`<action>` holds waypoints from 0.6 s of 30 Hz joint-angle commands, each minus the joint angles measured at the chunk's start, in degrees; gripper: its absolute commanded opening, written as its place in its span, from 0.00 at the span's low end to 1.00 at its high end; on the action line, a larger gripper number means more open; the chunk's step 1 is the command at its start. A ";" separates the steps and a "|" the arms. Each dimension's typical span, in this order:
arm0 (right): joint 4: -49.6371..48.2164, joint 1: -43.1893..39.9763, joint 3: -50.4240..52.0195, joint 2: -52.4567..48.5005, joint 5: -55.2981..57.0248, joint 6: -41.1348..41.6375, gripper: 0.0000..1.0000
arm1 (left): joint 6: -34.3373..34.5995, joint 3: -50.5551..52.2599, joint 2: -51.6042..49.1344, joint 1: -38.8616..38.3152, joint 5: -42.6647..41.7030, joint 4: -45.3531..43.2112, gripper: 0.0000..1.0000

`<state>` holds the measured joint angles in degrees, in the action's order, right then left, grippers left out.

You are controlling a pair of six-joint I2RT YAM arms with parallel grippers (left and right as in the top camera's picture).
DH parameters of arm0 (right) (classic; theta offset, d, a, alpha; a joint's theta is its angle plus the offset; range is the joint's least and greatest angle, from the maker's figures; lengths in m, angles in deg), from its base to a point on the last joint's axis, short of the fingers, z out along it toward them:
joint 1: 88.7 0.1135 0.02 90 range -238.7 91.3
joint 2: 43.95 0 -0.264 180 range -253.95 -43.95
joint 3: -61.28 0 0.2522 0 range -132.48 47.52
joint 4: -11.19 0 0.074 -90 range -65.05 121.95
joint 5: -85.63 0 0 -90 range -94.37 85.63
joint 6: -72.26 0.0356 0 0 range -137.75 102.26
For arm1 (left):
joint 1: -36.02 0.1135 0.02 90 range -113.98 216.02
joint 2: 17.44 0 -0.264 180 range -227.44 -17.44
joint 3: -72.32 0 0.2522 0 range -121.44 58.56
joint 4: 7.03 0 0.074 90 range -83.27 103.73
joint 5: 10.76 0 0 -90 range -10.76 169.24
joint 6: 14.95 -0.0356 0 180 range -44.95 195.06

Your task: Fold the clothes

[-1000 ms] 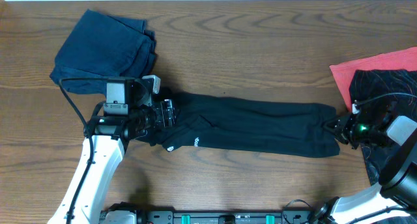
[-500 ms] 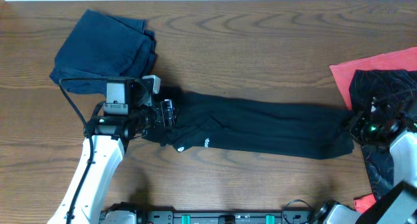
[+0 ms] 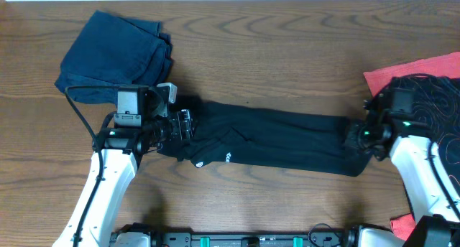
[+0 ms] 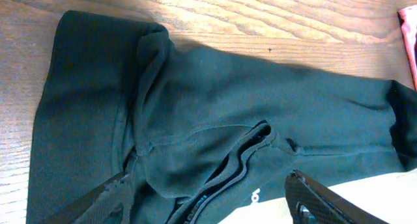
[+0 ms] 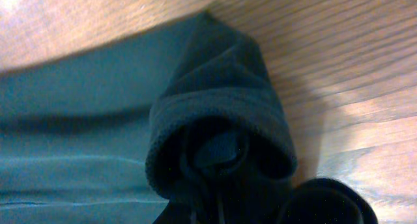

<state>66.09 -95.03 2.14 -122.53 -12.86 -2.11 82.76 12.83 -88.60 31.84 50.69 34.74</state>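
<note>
Wood table: black shirt stretched long. Left claw wide over shirt's left end; right claw pinches shirt's right end.

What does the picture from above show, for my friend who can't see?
A long black T-shirt lies stretched across a wooden table. The right arm's fingers pinch one end; the left arm's fingers sit open at the other. A folded blue garment lies at far left, a red cloth at right.
</note>
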 commanded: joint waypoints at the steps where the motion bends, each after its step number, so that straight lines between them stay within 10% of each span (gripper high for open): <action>1: 0.04 5.42 0.09 0.17 5.22 5.62 0.01 | -0.33 -1.03 0.07 0.24 -0.39 -0.20 0.76; 4: -0.46 9.03 0.09 -0.35 5.88 8.28 0.02 | -0.33 -1.03 0.07 0.24 -0.39 -0.22 0.76; 9: -2.21 14.05 0.09 -1.36 4.52 12.07 0.32 | -0.33 -1.03 0.07 0.24 -0.39 -0.24 0.76; 18: -4.98 12.79 -0.50 0.61 0.52 11.80 0.40 | -0.33 -1.03 0.07 0.24 -0.39 -0.20 0.76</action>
<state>61.29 -80.75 2.16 -123.50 -9.86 9.26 82.76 12.83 -88.60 31.84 50.69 34.72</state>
